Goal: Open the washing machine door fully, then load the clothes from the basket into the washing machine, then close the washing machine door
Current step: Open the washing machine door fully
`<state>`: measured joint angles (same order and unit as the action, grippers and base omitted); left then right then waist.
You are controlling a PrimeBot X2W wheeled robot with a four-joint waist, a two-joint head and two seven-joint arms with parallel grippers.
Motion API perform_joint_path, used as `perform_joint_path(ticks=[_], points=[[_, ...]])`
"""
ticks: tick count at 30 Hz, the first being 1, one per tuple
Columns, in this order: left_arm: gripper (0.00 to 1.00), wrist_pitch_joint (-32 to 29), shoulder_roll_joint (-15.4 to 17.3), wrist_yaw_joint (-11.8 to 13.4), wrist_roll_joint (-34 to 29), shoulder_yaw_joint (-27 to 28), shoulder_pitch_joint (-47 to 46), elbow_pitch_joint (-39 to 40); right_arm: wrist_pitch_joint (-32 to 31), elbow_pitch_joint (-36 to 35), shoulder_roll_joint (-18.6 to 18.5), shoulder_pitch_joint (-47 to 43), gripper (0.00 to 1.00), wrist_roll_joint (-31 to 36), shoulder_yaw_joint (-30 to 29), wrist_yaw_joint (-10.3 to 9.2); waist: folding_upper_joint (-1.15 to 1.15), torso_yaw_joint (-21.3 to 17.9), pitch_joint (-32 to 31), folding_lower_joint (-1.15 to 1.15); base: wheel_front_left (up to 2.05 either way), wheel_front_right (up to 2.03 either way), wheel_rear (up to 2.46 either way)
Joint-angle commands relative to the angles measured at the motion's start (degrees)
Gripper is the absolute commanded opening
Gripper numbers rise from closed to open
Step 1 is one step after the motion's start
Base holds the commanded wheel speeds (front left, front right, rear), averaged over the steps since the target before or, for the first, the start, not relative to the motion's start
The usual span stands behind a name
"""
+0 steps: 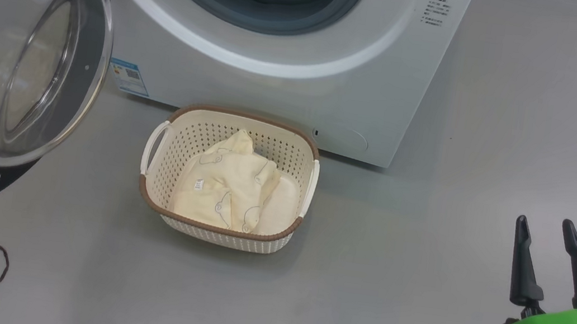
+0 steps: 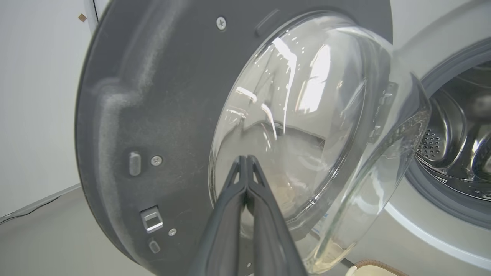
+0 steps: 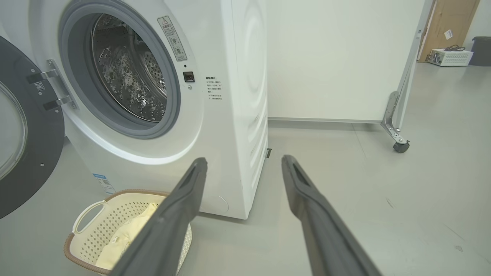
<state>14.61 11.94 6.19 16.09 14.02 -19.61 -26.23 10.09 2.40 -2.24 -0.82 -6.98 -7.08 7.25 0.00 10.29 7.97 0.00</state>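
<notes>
Glass, clear and bulging, centres the round dark-rimmed washing machine door (image 1: 10, 55), swung open at nine o'clock. Boxy white washing machine (image 1: 287, 88) at twelve. Dead centre on the grey floor (image 1: 417, 293): perforated cream plastic basket (image 1: 211, 233) with a brown woven-look rim, soft cream-yellow clothes (image 1: 231, 188) crumpled inside. Slim dark left gripper (image 2: 246, 159) pinched together, holding nothing, tips before the glass. At four o'clock the right gripper (image 1: 545, 222) is spread wide, nothing in it.

clothes (image 1: 231, 188) in basket (image 1: 180, 130) before washing machine (image 1: 276, 87)
</notes>
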Motion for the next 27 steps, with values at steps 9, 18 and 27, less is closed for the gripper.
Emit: perform_joint_path(ticks=[9, 18, 27], points=[[0.04, 0.4, -3.7, -7.1, -0.7, -3.1, 7.8, 11.6, 0.6, -1.3, -0.6, 0.3, 1.00, 0.1, 1.4, 0.24, 0.00, -1.1, -1.9, 0.00, 0.00, 0.00, 0.00], [1.00, 0.1, -7.0, -9.1, -2.3, -10.9, 12.0, 15.8, 0.1, -2.3, -0.6, 0.0, 1.00, 0.7, 2.2, 0.24, 0.00, -3.2, -3.1, 0.00, 0.00, 0.00, 0.00], [1.00, 0.1, -7.6, -8.8, -4.2, -15.1, 12.4, 14.6, -0.2, -2.8, -0.6, 0.2, 1.00, 1.3, 4.3, 0.24, 0.00, -7.9, -3.4, 0.00, 0.00, 0.00, 0.00]])
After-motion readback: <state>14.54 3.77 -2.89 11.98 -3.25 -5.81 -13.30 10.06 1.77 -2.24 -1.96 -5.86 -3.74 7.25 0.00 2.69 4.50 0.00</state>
